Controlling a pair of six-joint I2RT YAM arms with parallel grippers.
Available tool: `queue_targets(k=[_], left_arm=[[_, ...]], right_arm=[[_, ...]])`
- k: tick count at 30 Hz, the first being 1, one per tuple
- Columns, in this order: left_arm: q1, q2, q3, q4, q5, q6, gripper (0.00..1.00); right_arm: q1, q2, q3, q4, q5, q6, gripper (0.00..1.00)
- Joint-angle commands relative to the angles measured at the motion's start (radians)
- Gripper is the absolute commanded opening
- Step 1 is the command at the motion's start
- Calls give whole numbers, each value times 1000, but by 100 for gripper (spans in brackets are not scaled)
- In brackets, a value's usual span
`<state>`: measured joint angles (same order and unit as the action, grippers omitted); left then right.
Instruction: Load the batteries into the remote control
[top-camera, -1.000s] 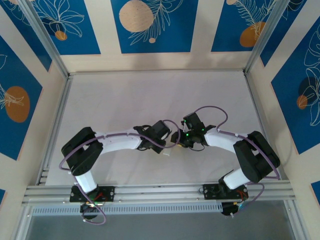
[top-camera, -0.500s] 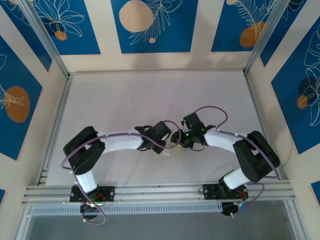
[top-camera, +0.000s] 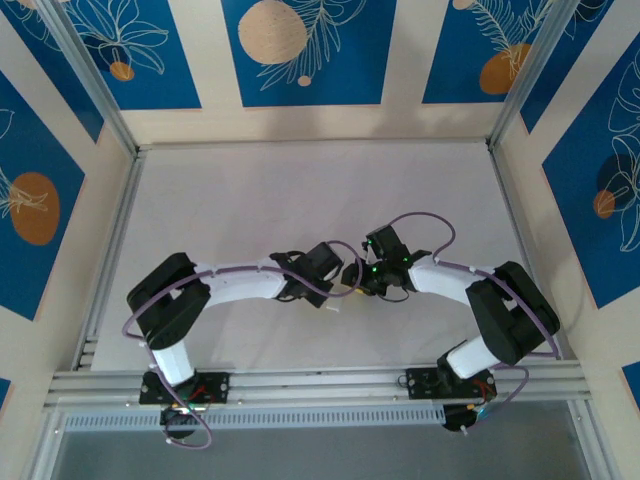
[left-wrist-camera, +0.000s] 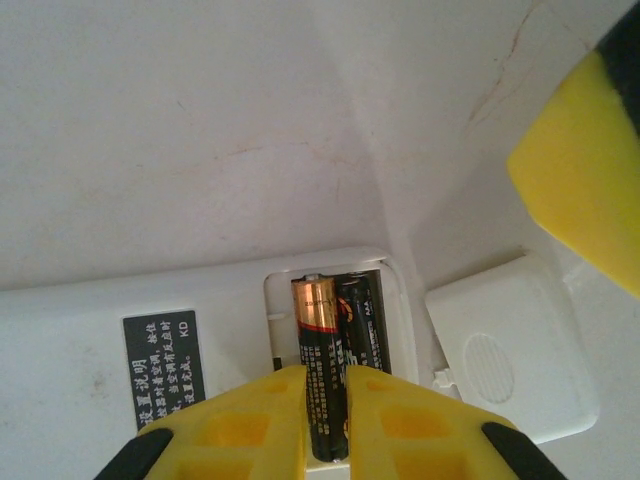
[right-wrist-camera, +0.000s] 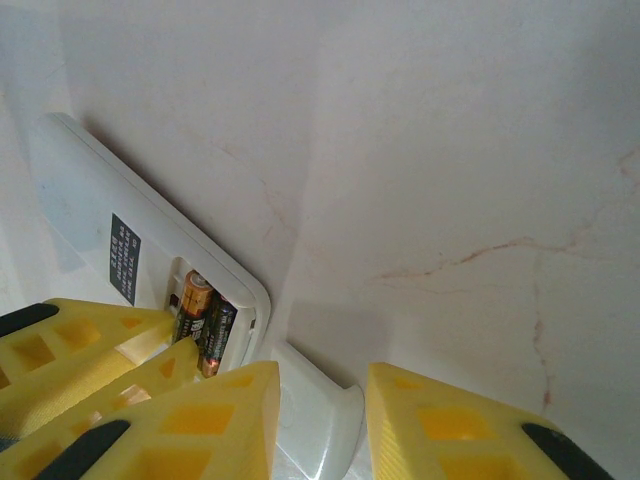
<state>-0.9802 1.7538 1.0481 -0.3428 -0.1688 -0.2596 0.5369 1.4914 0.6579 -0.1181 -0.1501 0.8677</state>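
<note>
Top view: both arms bent inward over the pale table (top-camera: 250, 190); wrists meet near its middle.

Remote control (left-wrist-camera: 90, 320): flat white plastic, smooth, rounded corners; lies back-up on the table; dark rectangular label (left-wrist-camera: 165, 367) with small white print on its back; rectangular battery bay (left-wrist-camera: 277, 330) at one end, uncovered.

Batteries: two slim cylinders lying side by side in the bay, parallel and touching; gold-capped battery (left-wrist-camera: 318, 320) nearer the label, with a glossy black wrap and a shiny copper-gold band at the far end; second battery (left-wrist-camera: 365, 325) beside it, mostly black with gold print.

Left gripper (left-wrist-camera: 325, 378): blocky yellow fingers (left-wrist-camera: 240, 425) of matte, foam-like material with recessed squares; drawn in to a narrow slot, one on each side of the near end of the gold-capped battery; slot and battery match in width, so it reads as pinched on it; actual contact is hard to confirm from this angle.

Bay cover (left-wrist-camera: 510, 350): small white rounded-square piece with an oval ribbed thumb patch; flat on the table just beside the end of the remote control, apart from it.

Right gripper (right-wrist-camera: 322, 388): same yellow fingers (right-wrist-camera: 450, 430); spread apart with a clear gap, nothing between them; it hangs above the bay cover, which shows through the gap.

Table surface: matte off-white with thin reddish marble-like veins.
</note>
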Motion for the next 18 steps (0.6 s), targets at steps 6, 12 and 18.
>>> queue_targets(k=[6, 12, 18], left_arm=[[-8, -86, -14, 37, -58, -30, 14], [-8, -62, -32, 79, -55, -43, 15], [-8, -60, -103, 185, -54, -68, 15]], right_arm=[[11, 20, -14, 10, -21, 18, 30], [17, 29, -9, 11, -19, 21, 30], [17, 27, -9, 6, -17, 20, 30]])
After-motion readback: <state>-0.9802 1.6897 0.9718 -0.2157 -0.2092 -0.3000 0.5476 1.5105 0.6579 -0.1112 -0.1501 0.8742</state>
